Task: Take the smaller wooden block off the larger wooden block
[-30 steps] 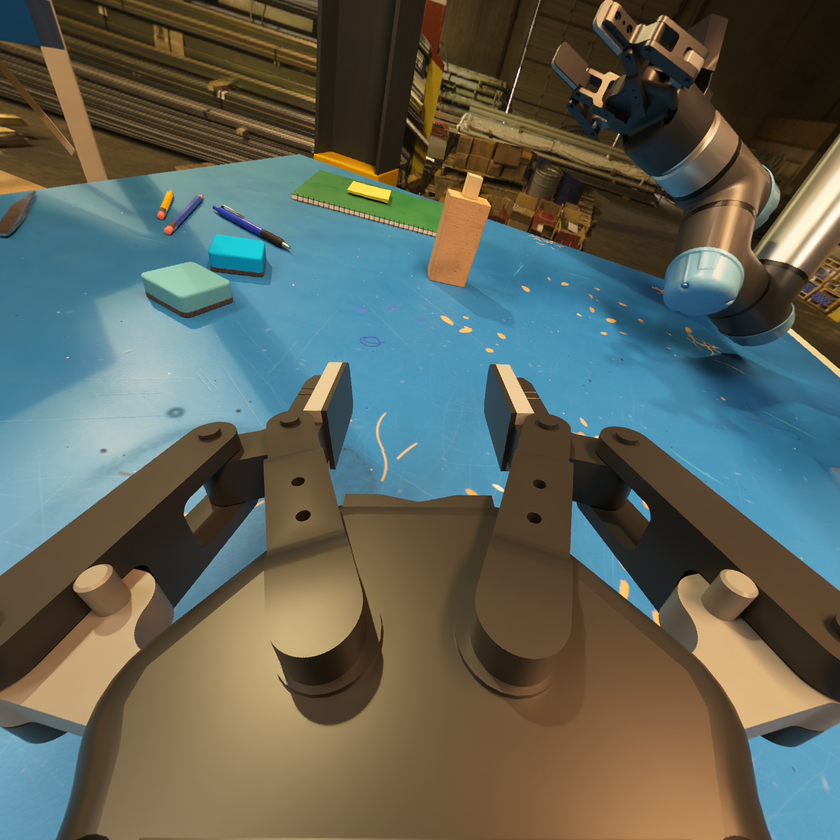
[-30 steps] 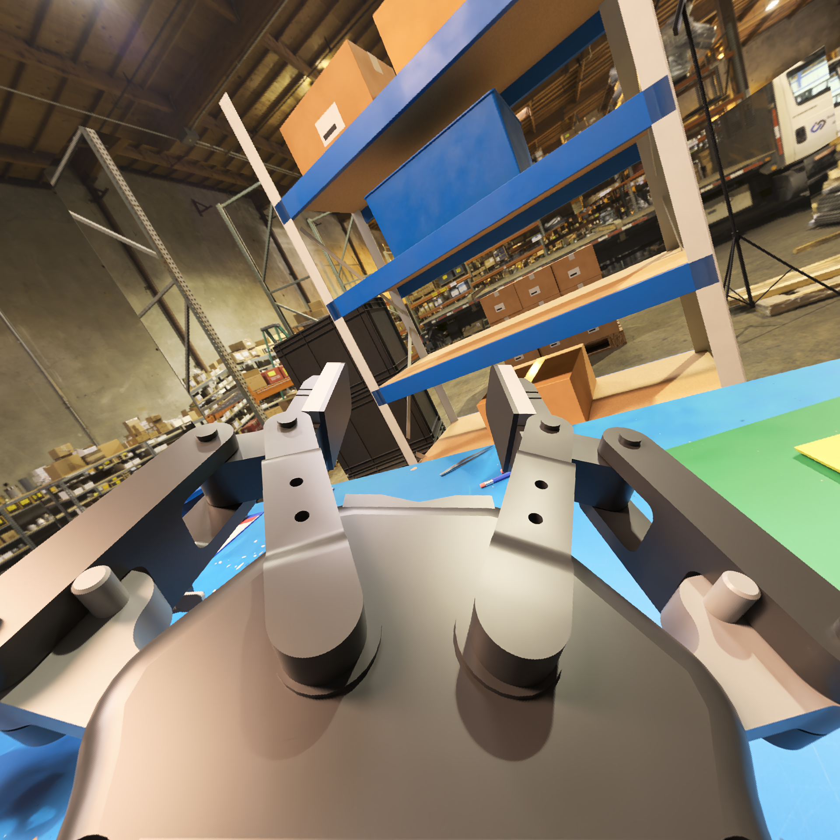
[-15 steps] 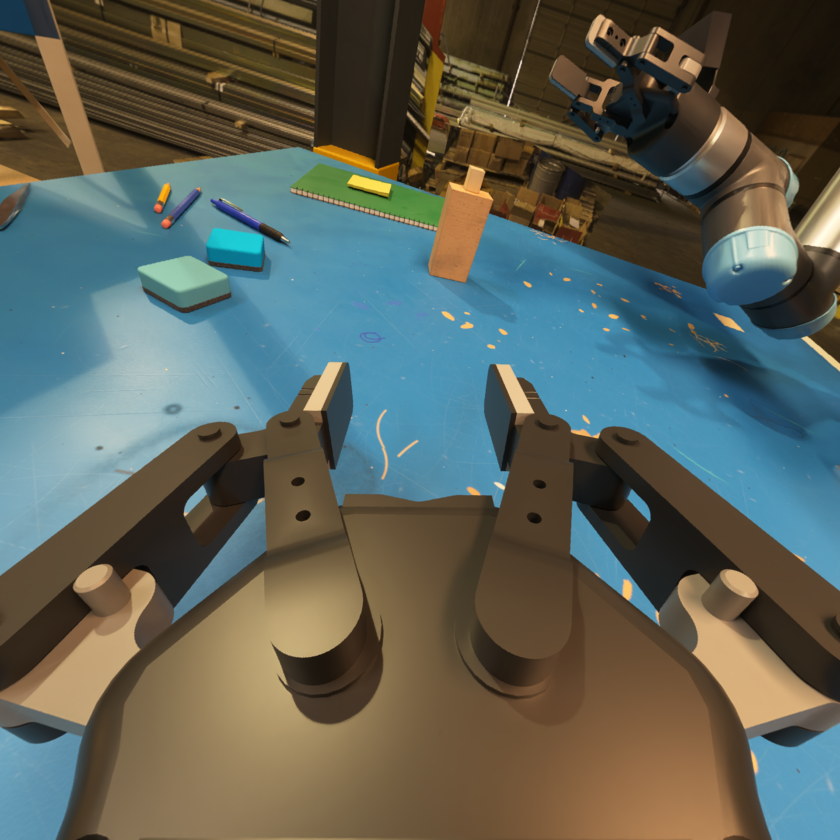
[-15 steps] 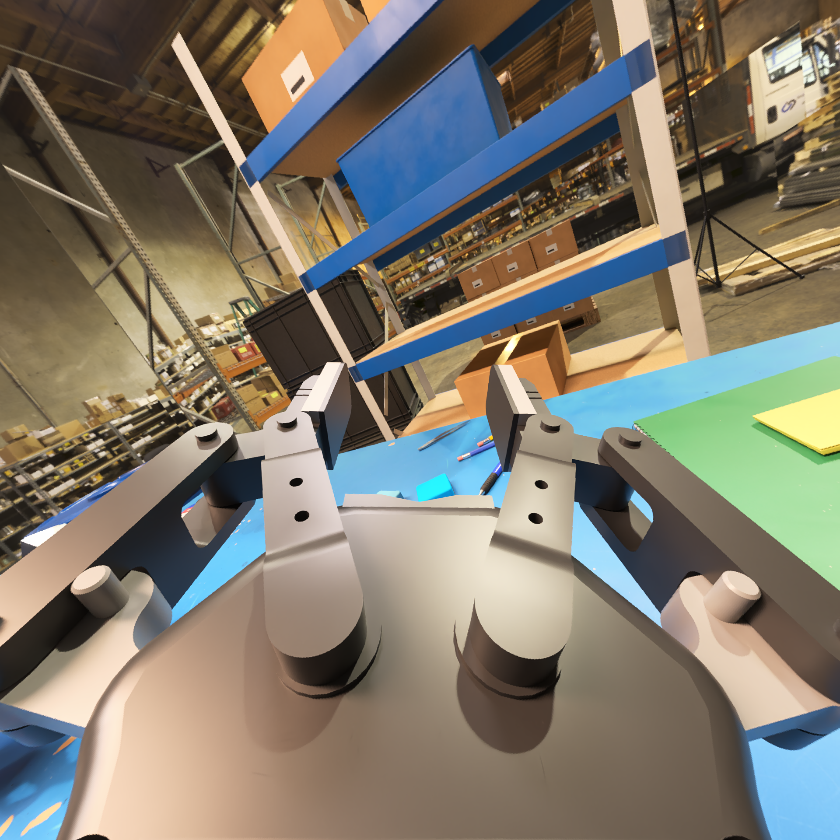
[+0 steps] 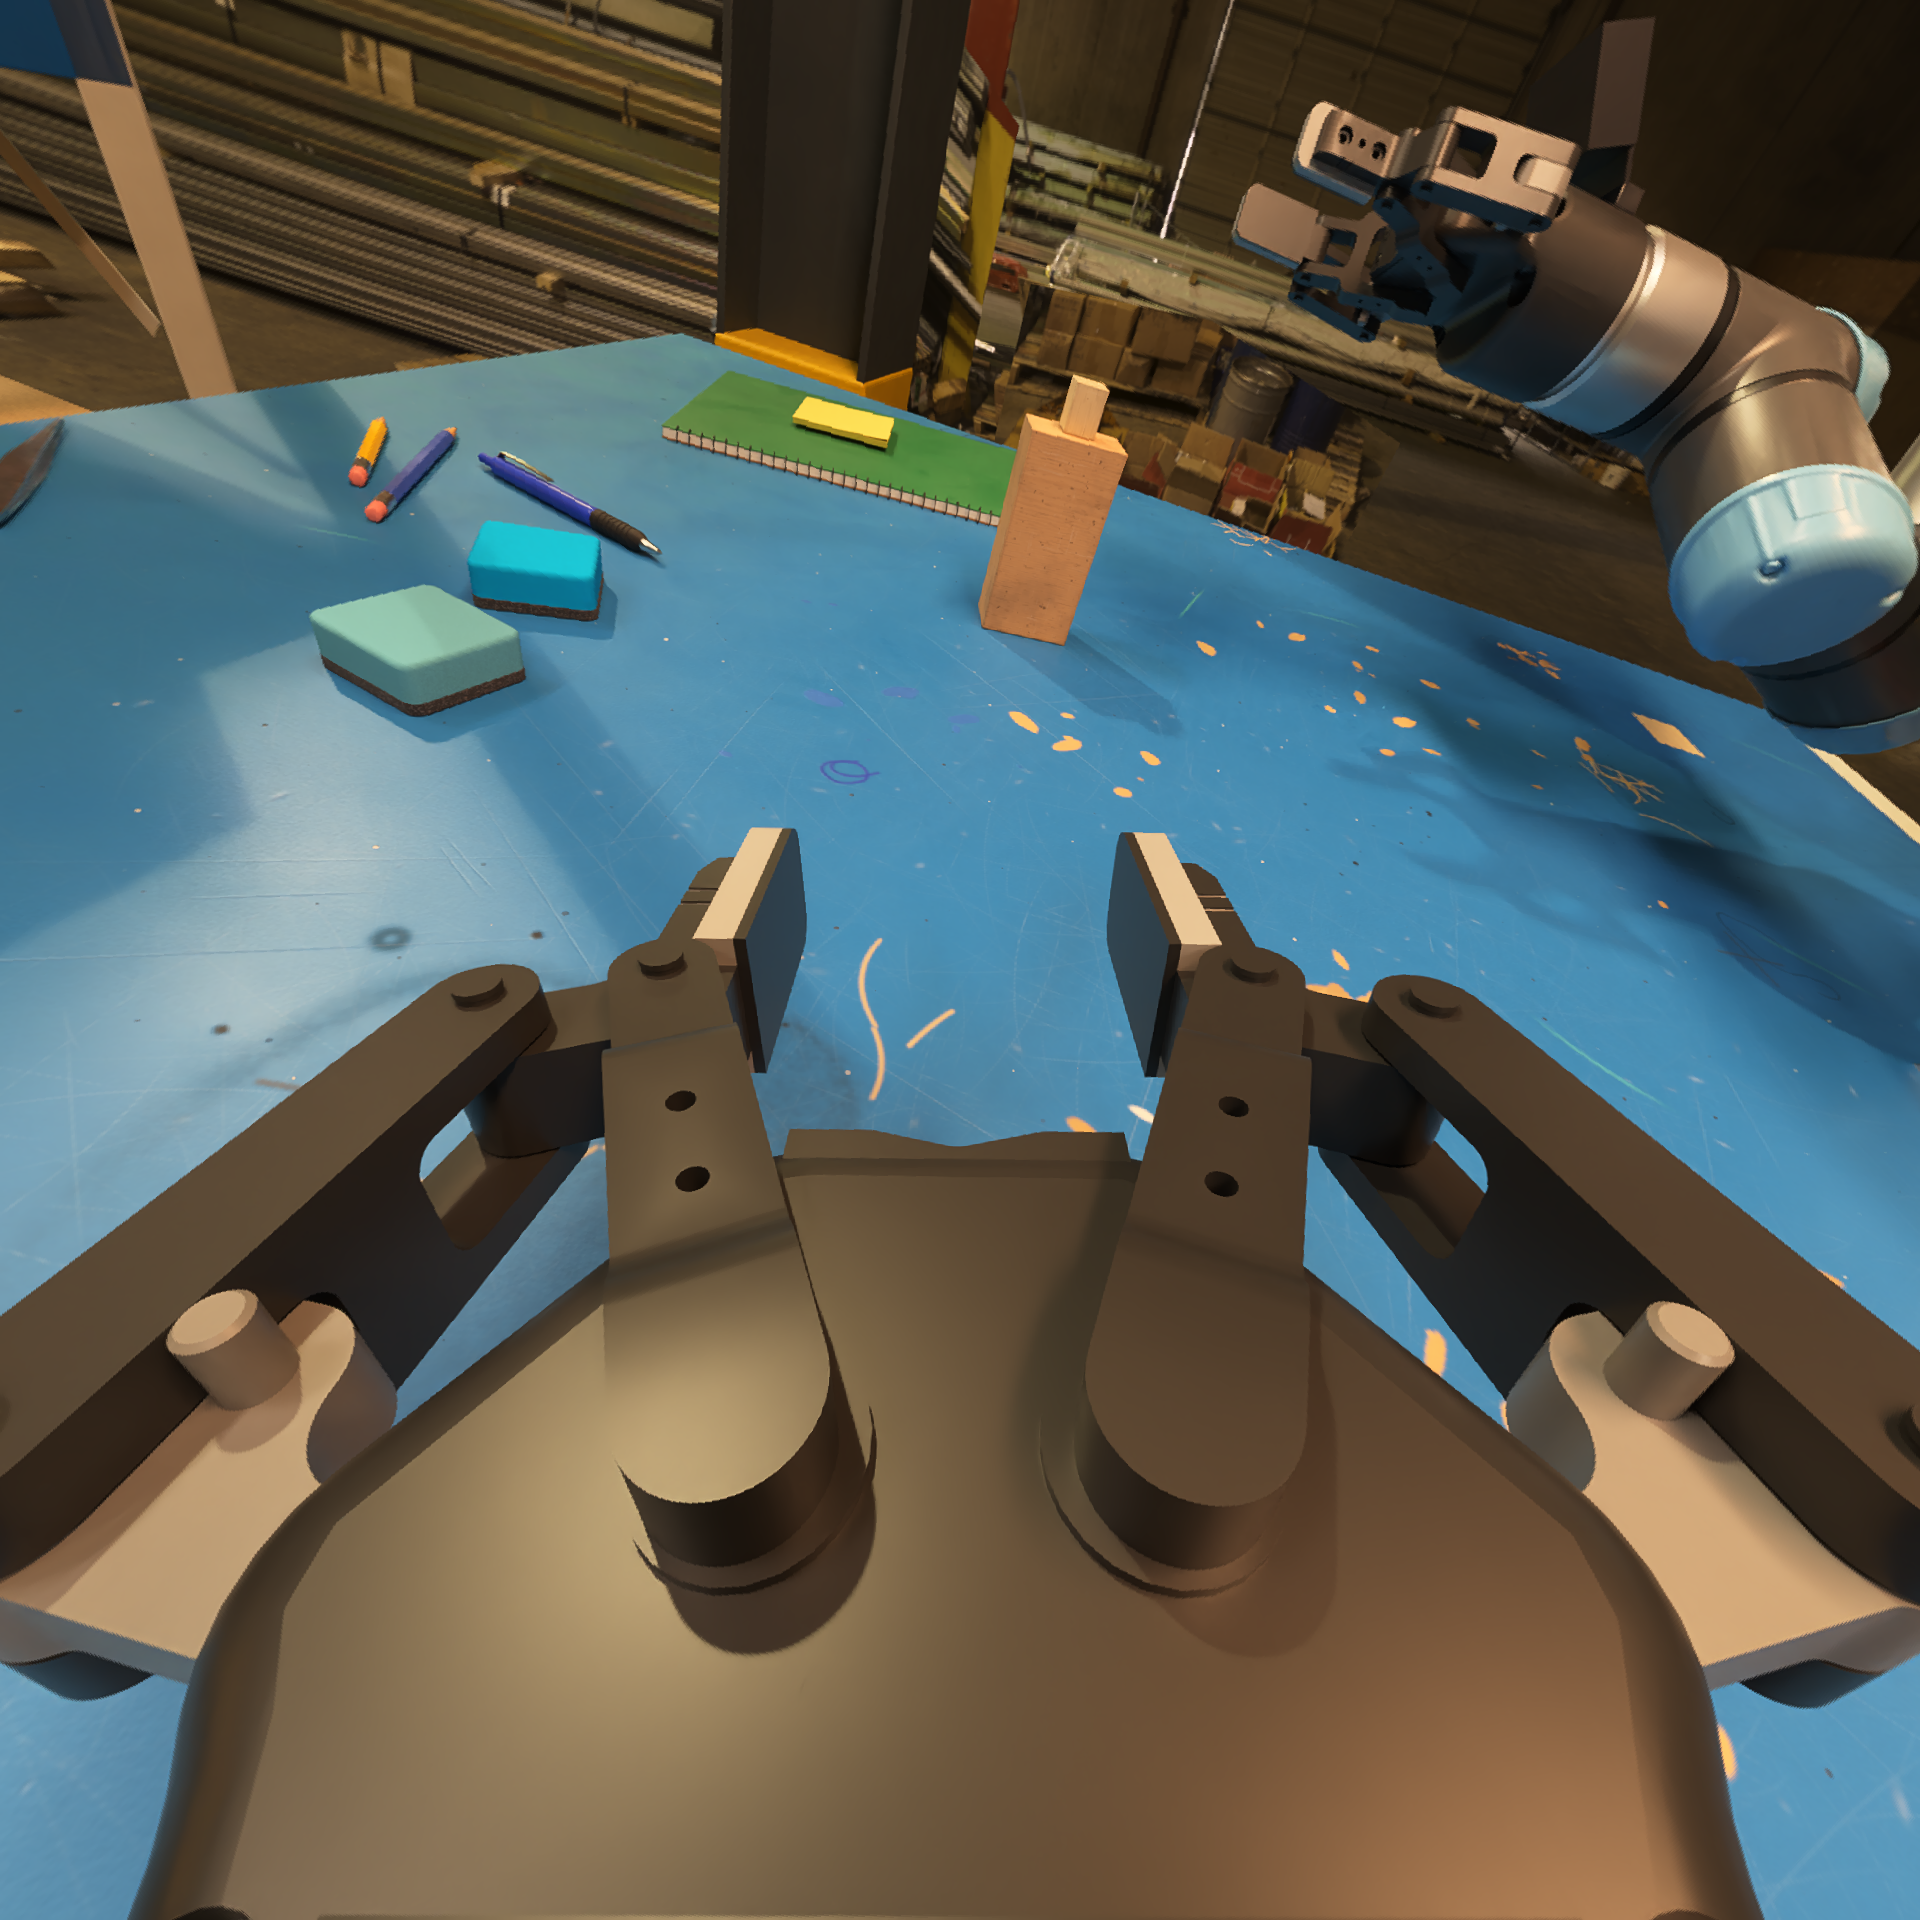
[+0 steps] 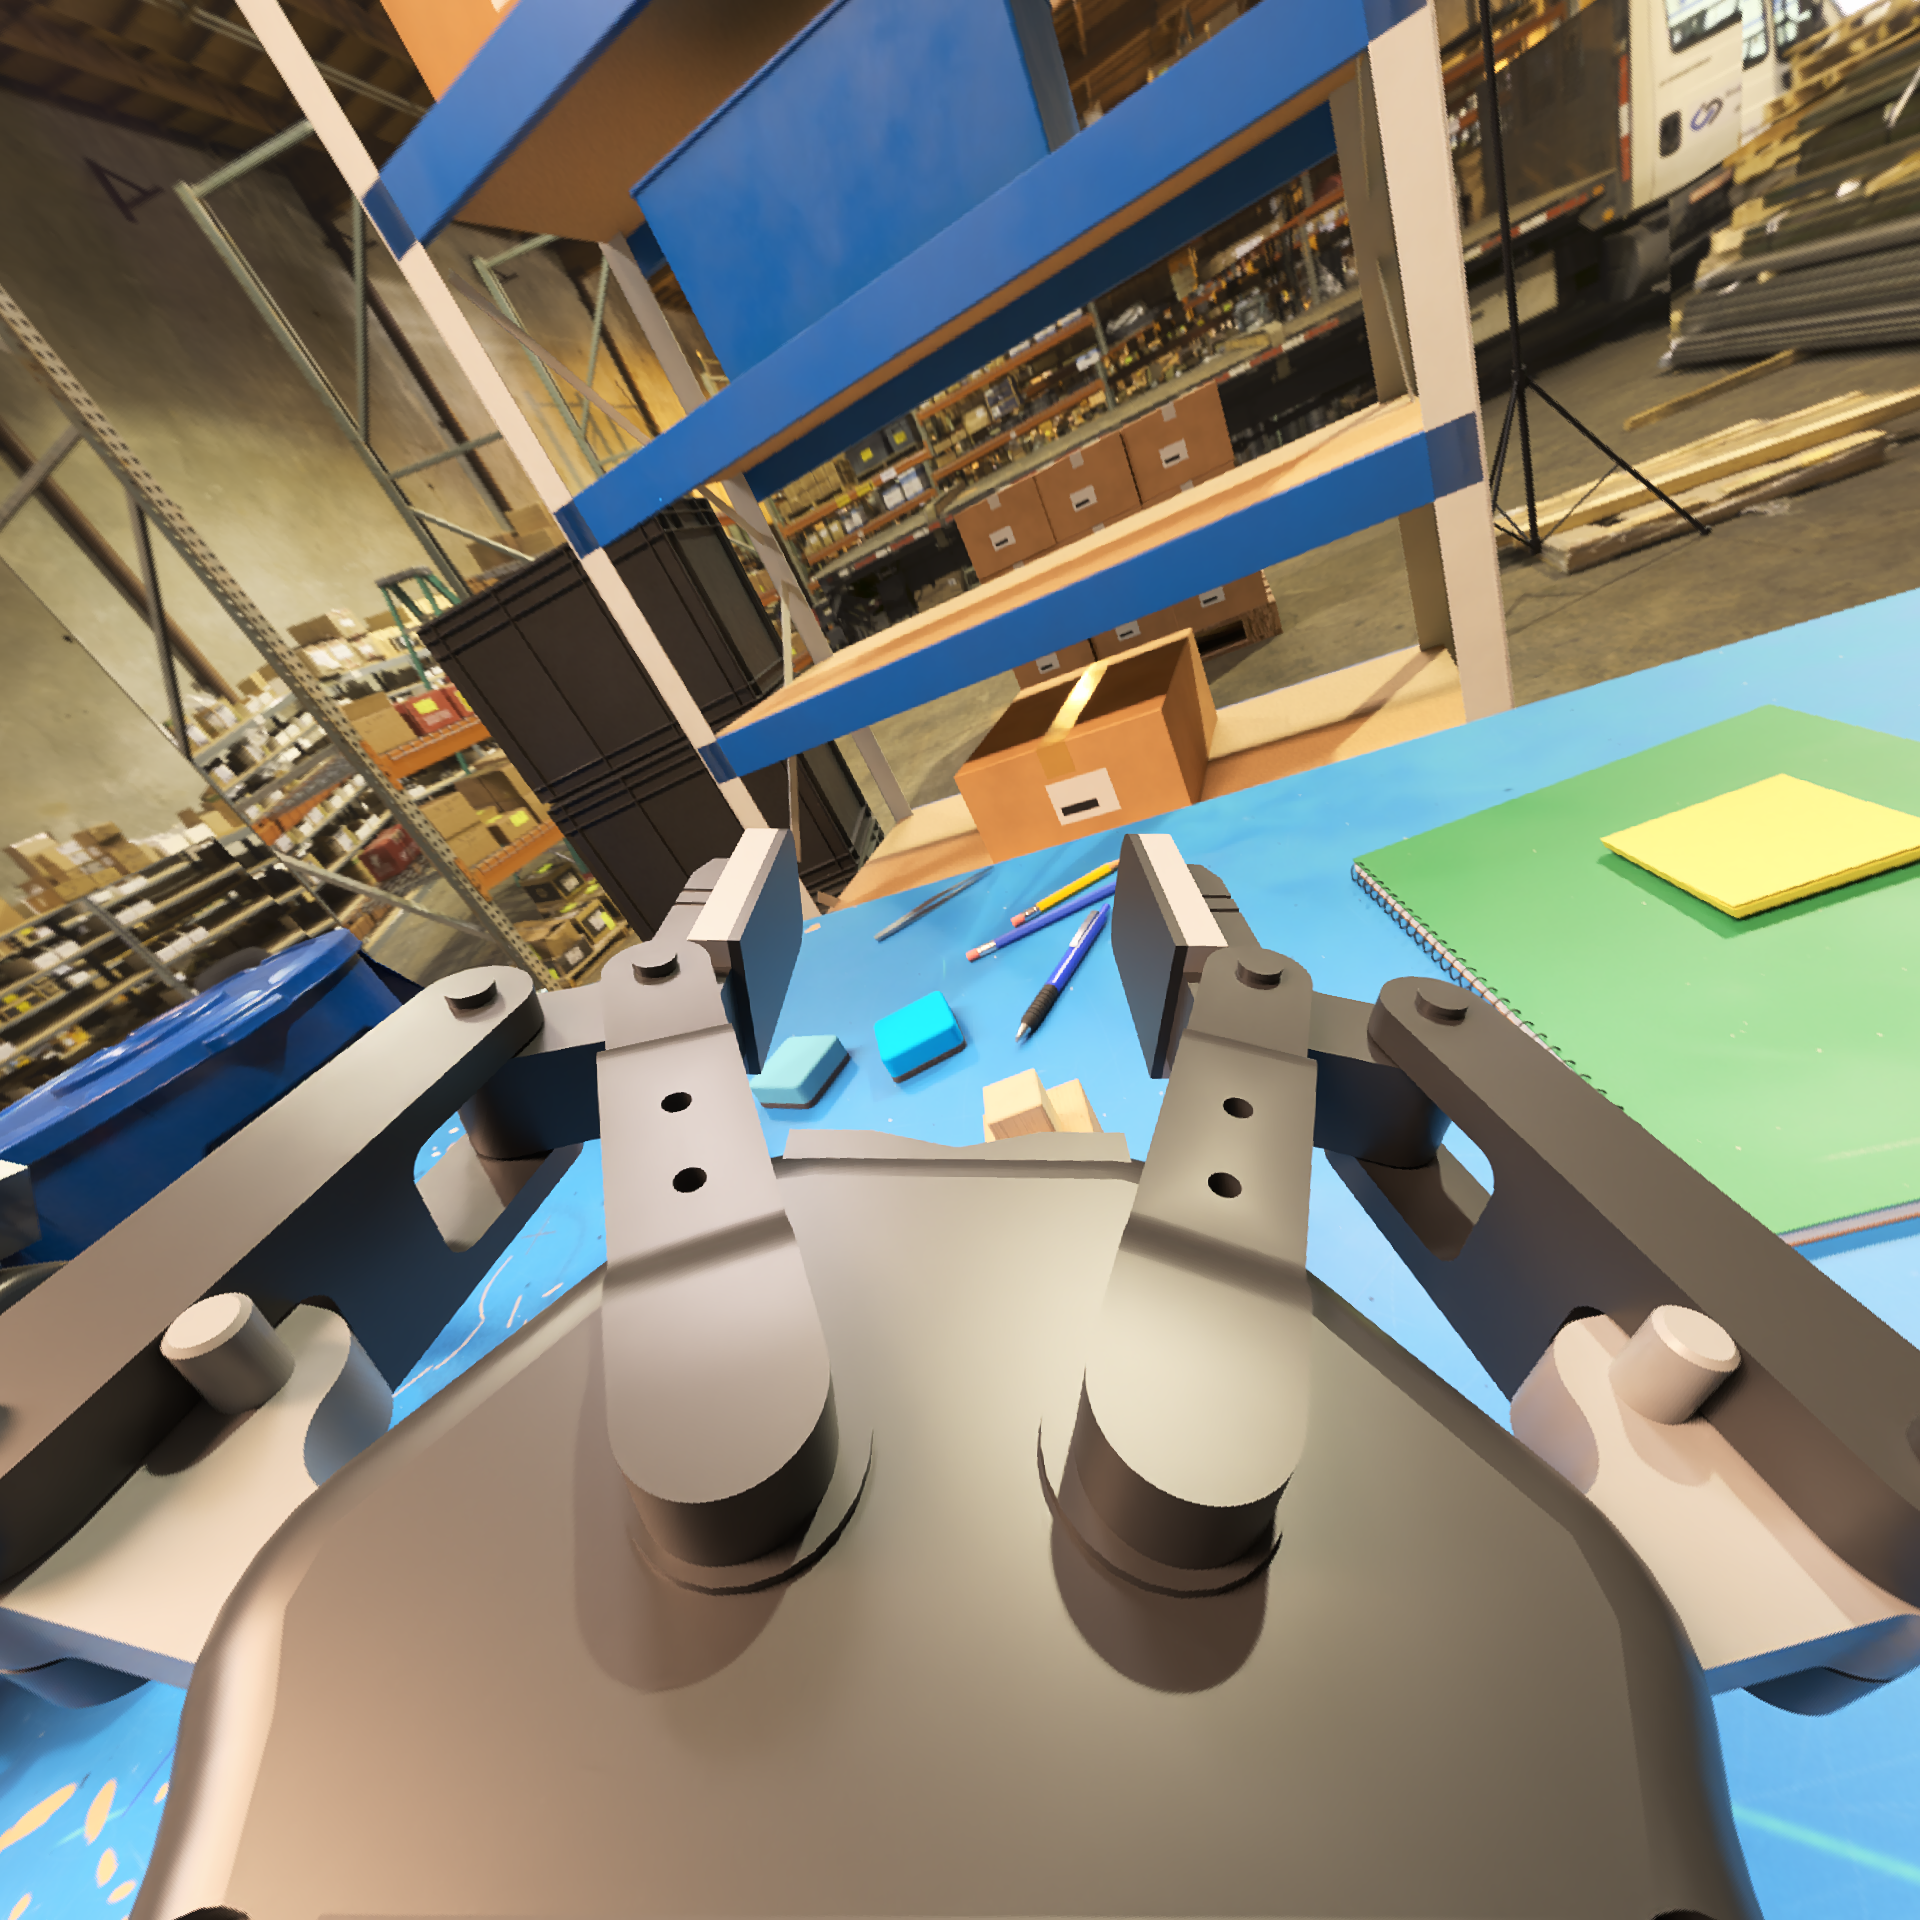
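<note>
A tall larger wooden block [image 5: 1051, 530] stands upright on the blue table [image 5: 260, 831], with a smaller wooden block [image 5: 1084, 405] on its top. My left gripper [image 5: 956, 940] is open and empty, low over the table, well short of the blocks. My right gripper [image 5: 1340, 213] shows in the left wrist view, open, high and to the right of the blocks. In the right wrist view my right gripper [image 6: 956, 940] is open and empty; the tops of the blocks [image 6: 1034, 1107] peek out below it, mostly hidden by the gripper body.
Two sponges, teal [image 5: 421, 646] and cyan [image 5: 537, 566], lie left of the blocks. A pen [image 5: 566, 502] and two pencils [image 5: 410, 473] lie behind them. A green notebook [image 5: 831, 447] with a yellow pad [image 5: 844, 421] lies at the far edge. The right arm's elbow [image 5: 1787, 561] hangs over the right side.
My right gripper has tilted down and moved toward the blocks, bringing the table, sponges and block tops into its view. My left gripper has barely moved.
</note>
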`<control>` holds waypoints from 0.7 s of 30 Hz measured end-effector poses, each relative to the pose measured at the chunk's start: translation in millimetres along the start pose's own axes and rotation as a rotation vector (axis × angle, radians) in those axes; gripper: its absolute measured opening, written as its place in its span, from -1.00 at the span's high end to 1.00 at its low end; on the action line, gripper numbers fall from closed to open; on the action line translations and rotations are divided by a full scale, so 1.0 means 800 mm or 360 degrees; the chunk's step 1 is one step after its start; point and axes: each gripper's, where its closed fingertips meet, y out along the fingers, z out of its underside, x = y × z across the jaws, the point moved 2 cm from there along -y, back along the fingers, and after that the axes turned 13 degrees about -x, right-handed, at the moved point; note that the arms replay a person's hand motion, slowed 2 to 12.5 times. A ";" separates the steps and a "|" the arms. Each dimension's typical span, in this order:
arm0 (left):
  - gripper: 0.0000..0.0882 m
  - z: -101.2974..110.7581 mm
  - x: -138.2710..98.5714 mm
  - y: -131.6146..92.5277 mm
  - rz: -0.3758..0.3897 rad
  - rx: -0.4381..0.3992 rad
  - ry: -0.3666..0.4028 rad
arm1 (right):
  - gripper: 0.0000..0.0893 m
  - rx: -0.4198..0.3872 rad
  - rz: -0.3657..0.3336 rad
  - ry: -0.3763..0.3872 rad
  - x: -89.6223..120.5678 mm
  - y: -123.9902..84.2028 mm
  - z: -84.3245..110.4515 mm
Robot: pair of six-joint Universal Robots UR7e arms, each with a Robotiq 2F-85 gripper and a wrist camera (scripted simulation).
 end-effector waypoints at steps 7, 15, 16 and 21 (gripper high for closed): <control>-0.20 -0.001 -0.001 0.001 0.0000 -0.0001 0.0003 | -0.21 0.0074 0.0069 -0.0028 -0.009 -0.003 0.010; -0.20 0.000 -0.001 0.002 -0.0001 0.0002 0.0006 | -0.21 0.0141 0.0147 -0.0048 -0.018 -0.006 0.018; -0.20 0.000 -0.001 0.002 -0.0001 0.0003 0.0007 | -0.21 0.0154 0.0160 -0.0050 -0.019 -0.007 0.020; -0.20 0.001 -0.001 0.002 -0.0001 0.0006 0.0008 | -0.21 0.0209 0.0203 -0.0071 -0.024 -0.010 0.026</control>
